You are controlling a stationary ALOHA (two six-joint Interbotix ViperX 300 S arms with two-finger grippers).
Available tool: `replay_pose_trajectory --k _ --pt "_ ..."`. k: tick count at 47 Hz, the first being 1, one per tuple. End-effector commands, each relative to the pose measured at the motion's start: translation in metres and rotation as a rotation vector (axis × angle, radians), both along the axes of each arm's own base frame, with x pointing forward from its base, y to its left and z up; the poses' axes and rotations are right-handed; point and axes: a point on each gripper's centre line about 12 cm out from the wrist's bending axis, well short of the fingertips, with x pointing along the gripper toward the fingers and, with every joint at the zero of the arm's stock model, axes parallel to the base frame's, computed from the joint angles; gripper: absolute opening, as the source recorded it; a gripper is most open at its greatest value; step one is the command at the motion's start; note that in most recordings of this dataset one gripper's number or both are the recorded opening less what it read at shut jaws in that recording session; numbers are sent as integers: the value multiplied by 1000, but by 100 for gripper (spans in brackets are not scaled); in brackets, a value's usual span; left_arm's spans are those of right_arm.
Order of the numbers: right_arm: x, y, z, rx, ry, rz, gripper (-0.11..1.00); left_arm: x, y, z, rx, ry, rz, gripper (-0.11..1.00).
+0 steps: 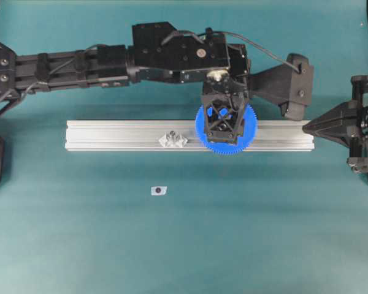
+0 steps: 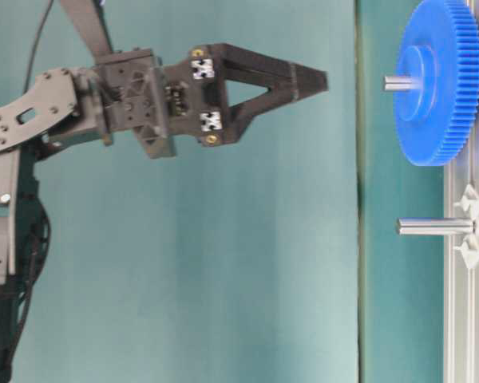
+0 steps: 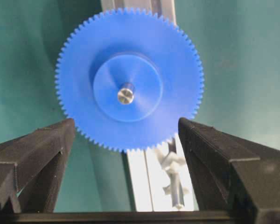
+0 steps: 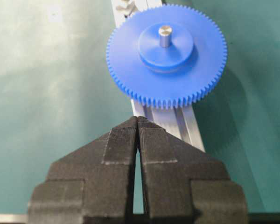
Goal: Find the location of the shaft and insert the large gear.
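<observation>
The large gear (image 1: 244, 136) is a blue toothed disc lying flat on the aluminium rail (image 1: 110, 135). It is threaded on a metal pin whose tip (image 3: 126, 95) pokes up through its hub. It also shows in the table-level view (image 2: 443, 88) and the right wrist view (image 4: 130, 60). The shaft (image 1: 171, 138), a pale pin between two translucent mounts, stands bare on the rail left of the gear and also shows in the table-level view (image 2: 435, 227). My left gripper (image 3: 126, 126) is open and empty, straight above the gear and clear of it (image 2: 326, 80). My right gripper (image 4: 137, 119) is shut and empty at the rail's right end (image 1: 305, 127).
A tiny grey tab with a dark hole (image 1: 159, 190) lies on the teal mat in front of the rail. The left arm (image 1: 141, 55) stretches across the back of the table. The right arm's body (image 1: 365, 131) stands at the right edge.
</observation>
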Motion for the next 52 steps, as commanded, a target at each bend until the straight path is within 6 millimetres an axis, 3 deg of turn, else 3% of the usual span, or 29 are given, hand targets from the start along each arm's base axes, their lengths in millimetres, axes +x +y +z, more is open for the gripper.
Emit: replay_pose_trajectory --k 1,52 --pt "2 -1 4 8 -10 -7 1 -6 -2 40 12 -85 -1 85" --pt "2 0 4 9 -12 -6 1 -5 -10 42 3 -96 6 85"
